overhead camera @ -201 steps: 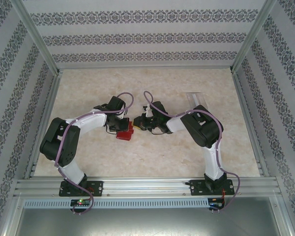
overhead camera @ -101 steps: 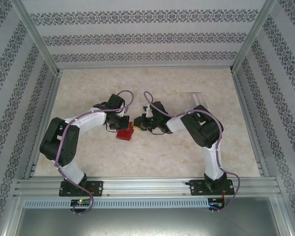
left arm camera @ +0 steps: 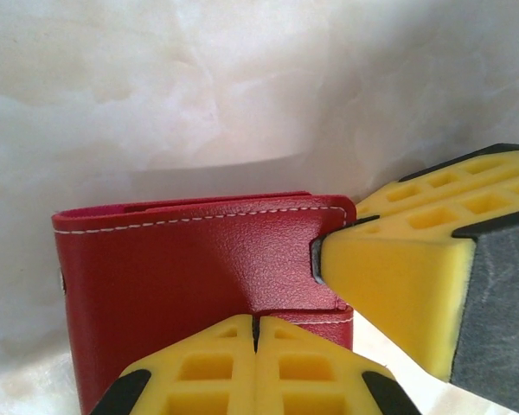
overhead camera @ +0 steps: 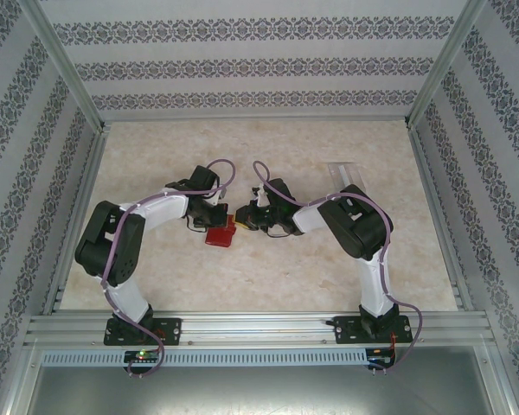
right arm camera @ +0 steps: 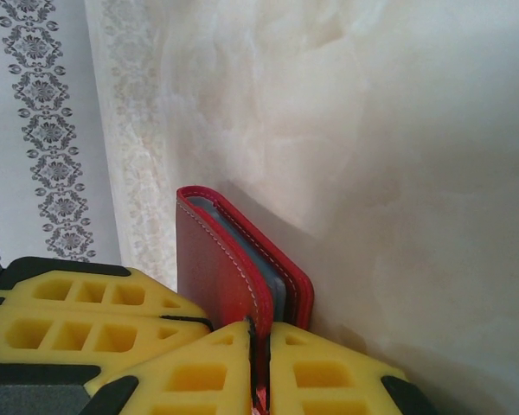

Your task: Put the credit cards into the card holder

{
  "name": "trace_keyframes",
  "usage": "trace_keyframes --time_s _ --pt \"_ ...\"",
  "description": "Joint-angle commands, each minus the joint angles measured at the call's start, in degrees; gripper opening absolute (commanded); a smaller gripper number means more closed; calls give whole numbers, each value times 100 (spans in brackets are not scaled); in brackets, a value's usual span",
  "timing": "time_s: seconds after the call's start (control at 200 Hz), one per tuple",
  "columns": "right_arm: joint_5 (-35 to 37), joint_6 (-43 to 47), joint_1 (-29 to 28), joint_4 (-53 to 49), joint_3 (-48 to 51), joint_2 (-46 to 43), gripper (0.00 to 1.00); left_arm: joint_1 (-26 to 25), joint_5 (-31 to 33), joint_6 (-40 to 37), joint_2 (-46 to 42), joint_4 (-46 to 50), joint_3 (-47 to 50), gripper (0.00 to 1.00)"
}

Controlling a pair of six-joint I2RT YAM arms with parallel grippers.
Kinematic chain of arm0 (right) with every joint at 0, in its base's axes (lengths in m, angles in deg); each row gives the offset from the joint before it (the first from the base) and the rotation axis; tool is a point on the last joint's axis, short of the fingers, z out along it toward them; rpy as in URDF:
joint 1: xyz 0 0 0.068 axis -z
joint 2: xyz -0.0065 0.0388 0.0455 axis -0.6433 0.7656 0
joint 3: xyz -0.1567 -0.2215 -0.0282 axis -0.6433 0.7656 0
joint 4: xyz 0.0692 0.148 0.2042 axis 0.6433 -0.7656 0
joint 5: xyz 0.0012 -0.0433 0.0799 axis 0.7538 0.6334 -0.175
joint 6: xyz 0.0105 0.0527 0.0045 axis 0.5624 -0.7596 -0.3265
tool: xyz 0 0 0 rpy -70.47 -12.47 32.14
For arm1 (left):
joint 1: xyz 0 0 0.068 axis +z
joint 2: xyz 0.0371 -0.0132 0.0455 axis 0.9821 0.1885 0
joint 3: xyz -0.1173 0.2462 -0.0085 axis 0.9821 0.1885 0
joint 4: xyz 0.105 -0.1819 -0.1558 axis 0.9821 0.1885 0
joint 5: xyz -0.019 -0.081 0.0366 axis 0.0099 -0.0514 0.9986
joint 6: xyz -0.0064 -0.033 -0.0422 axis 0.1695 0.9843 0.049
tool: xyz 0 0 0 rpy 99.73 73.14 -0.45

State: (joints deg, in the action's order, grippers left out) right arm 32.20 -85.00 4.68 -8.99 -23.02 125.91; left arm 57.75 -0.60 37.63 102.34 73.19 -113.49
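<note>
We held the card holder (left arm camera: 190, 268).
Our right jaws pinched its edge; our left jaws sat closed against its cover.

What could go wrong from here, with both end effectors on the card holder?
1. The left end effector sits closed against the cover and the right end effector pinches just an edge of the red card holder; an uneven pull could let it slip or twist.
2. Their yellow fingers sit close together, so a small move may make them collide.
3. A clear plastic tray lies far off beyond the right arm; fetching it means releasing one hold.
</note>
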Motion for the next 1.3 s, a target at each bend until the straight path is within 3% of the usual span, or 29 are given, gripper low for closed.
trace_keyframes --time_s 0.0,0.49,1.294 --pt "18 167 41 -156 -35 -37 10 64 -178 -111 81 -64 42 0" --pt "38 171 45 -184 -74 -3 11 70 -366 58 -374 -3 68 0" --pt "21 177 62 -209 -87 21 11 73 43 -9 -255 129 248 0"
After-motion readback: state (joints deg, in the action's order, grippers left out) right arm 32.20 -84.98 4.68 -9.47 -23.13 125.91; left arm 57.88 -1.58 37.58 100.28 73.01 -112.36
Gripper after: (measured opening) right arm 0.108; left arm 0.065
